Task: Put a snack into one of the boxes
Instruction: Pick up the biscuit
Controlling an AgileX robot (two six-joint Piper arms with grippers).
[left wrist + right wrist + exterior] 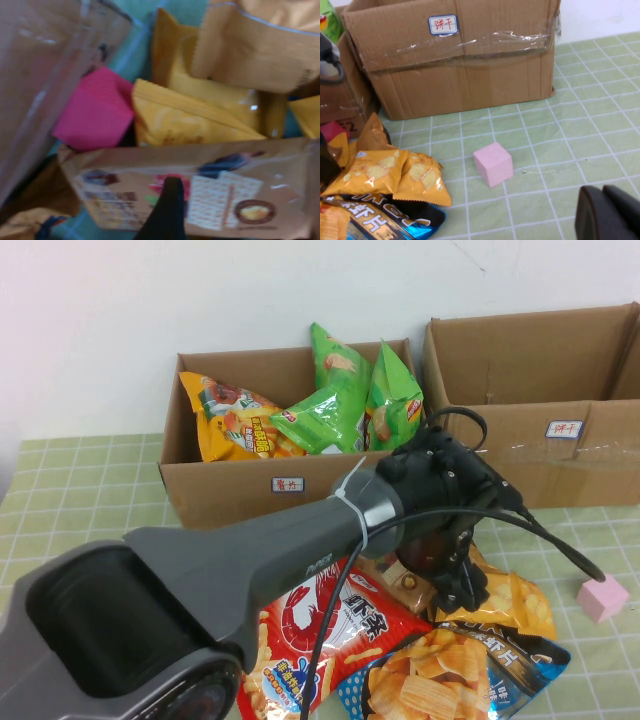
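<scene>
High view: we see two cardboard boxes along the table's far edge. The wider taped box (560, 400), at the far right corner, bears a small blue-edged white label (565, 428); its characters are too small to read here. The narrower box (215, 485) to its left holds yellow and green snack bags and a similar label. Near the front edge lie a red shrimp-picture bag (320, 635) with large Chinese characters, a blue chips bag (460, 675) and yellow-orange pouches (515, 602). The left gripper (450, 585) hangs over the pouches, its fingers spread, nothing held. A pink cube (603, 597) sits by the right edge. The table (80, 490) has a green checked cloth; the wall behind is white.

Left wrist view: one dark fingertip (167, 210) overlaps a tan printed packet (200, 190); whether they touch, we cannot tell. A yellow-orange pouch (185, 117) lies just beyond it.

Right wrist view: the taped box's label (443, 24) appears to read 饼干. The right gripper (607, 212) hangs well above bare cloth near the front right corner, fingers pressed together, empty, well apart from the snacks.
</scene>
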